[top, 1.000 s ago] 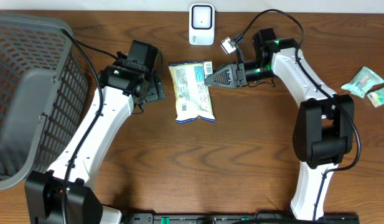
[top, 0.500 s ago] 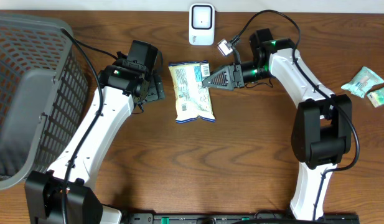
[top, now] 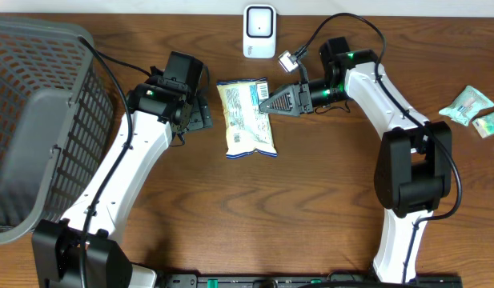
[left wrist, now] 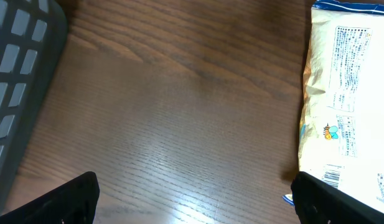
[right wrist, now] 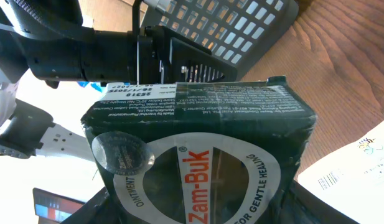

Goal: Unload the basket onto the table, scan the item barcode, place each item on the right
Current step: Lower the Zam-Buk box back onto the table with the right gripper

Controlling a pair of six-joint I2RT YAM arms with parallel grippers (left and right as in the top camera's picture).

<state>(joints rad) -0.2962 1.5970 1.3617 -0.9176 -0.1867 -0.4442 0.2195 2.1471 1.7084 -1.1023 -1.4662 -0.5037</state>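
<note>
**Box in R grip, not yet at scanner**

R gripper [top: 272, 102]: jaws about half open and clamped on a dark green Zam-Buk box [right wrist: 198, 155], one finger per side. The box fills the wrist view w/ its round logo face and a strip of small print toward the cam. No barcode shows on those faces, so it's prob on a side turned away. Gripping by the sides leaves the broad faces free to show to a reader.

The box hangs off the table [top: 311, 200], over the bag's 3 o'clock edge, at approx 5 o'clock from the scanner [top: 259, 32]. The scanner sits at the table's 12 o'clock edge, window up. Judgement: this is the carry/present step. The box needs to go toward 12 and be turned so the code side meets the window.

L gripper [top: 200, 114]: jaws wide open, nothing in them, parked just off the bag's 9 o'clock side. It's clear of the R arm's path and looks to be on standby.

Bag [top: 247, 118]: flat on the table at centre, print side up, its own barcode at the 7 o'clock corner.

Further out: basket [top: 78, 112] at 9 o'clock, likely for scanned goods. Two packets [top: 471, 104] at 3 o'clock, well apart from the work.
</note>
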